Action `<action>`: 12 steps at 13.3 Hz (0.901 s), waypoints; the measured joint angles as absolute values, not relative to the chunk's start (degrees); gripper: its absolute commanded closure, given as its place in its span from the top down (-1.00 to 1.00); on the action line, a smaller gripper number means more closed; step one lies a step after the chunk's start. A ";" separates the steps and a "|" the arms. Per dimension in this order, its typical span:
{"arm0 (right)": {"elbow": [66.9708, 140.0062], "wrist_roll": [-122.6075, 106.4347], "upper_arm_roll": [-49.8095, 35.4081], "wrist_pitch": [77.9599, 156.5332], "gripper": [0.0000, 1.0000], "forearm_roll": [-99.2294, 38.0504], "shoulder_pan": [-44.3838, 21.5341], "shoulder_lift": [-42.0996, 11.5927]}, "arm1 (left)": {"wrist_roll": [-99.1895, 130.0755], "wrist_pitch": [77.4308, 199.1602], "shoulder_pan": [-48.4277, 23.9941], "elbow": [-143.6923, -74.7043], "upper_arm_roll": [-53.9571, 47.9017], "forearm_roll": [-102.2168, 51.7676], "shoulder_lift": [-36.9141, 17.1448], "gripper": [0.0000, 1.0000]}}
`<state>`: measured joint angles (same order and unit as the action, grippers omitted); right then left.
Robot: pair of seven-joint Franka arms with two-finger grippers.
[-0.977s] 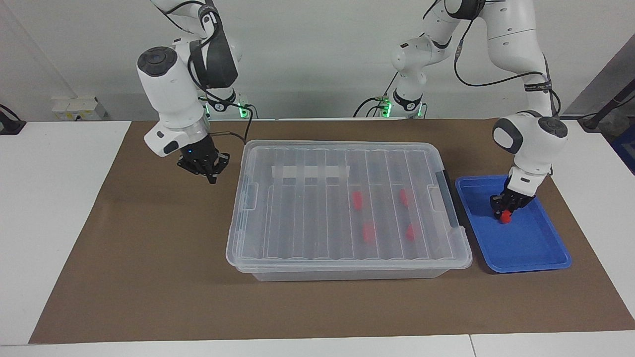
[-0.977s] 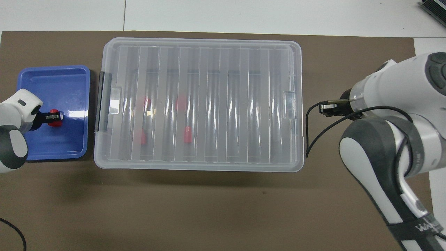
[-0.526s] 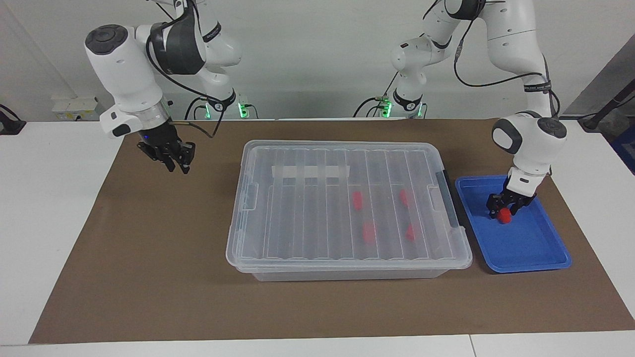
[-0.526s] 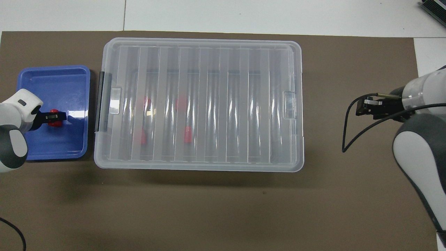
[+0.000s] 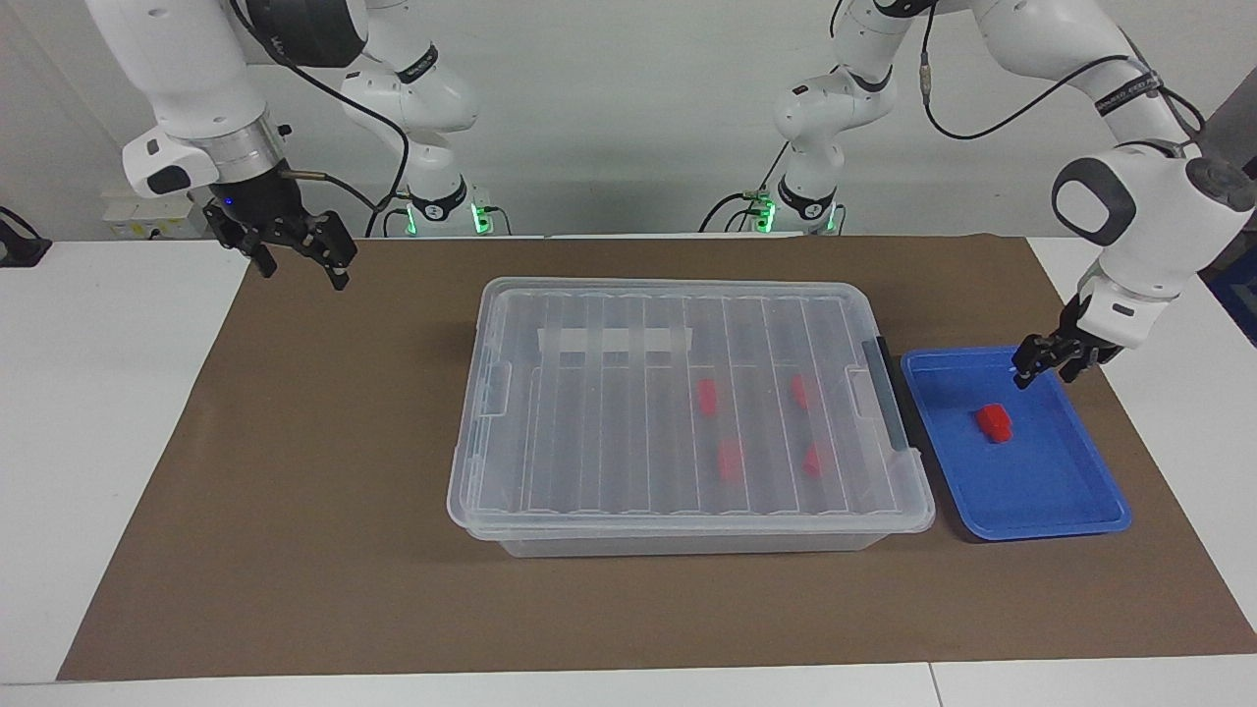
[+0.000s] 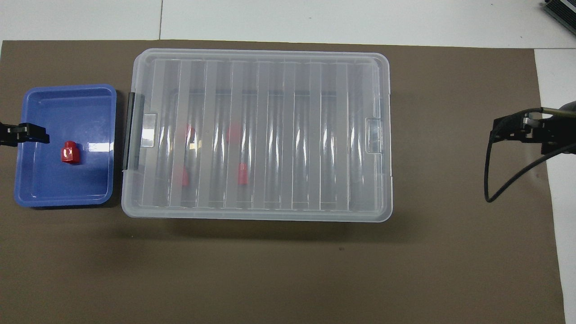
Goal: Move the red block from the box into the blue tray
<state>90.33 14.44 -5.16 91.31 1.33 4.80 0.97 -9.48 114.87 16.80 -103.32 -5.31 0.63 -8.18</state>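
The red block (image 5: pixel 994 422) now lies alone on the floor of the blue tray (image 5: pixel 1070 511), roughly in the tray's middle; a second ago it sat between the fingers of the left claw (image 5: pixel 1049 365). That claw has let go and risen: in the facing view it hangs in the air at about two o'clock from the block, over the tray, its fingers spread apart with nothing between them. In the overhead view only its dark tip (image 6: pixel 27 133) shows at the picture's edge, at about ten o'clock from the block (image 6: pixel 70 152).

The right claw (image 5: pixel 295 257) has pulled away from the box (image 5: pixel 687 412). A second ago it hovered just beside the box's short end; now it is raised high near the edge of the brown mat (image 5: pixel 295 511) at the right arm's end of the tabletop (image 5: pixel 88 412), at about ten o'clock from the box in the facing view. Its fingers, pressed together before, now stand wide apart and empty.

The box has not moved, its ribbed lid (image 6: pixel 261 135) closed as before. Four red pieces (image 5: pixel 729 459) show dimly through the lid, where they were.
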 measured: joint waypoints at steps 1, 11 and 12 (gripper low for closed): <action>88.66 14.44 -5.17 89.74 1.00 1.44 4.80 0.42 | -9.45 111.26 16.35 -102.09 -5.56 0.63 -6.68 0.53; 87.31 14.35 -5.59 85.69 1.00 1.89 4.47 -0.87 | -8.82 88.28 12.64 -87.62 -7.09 0.60 -0.73 1.00; 87.84 14.28 -5.59 85.65 1.00 1.89 4.37 -0.50 | -8.49 88.73 12.01 -88.52 -7.16 0.60 -0.45 1.00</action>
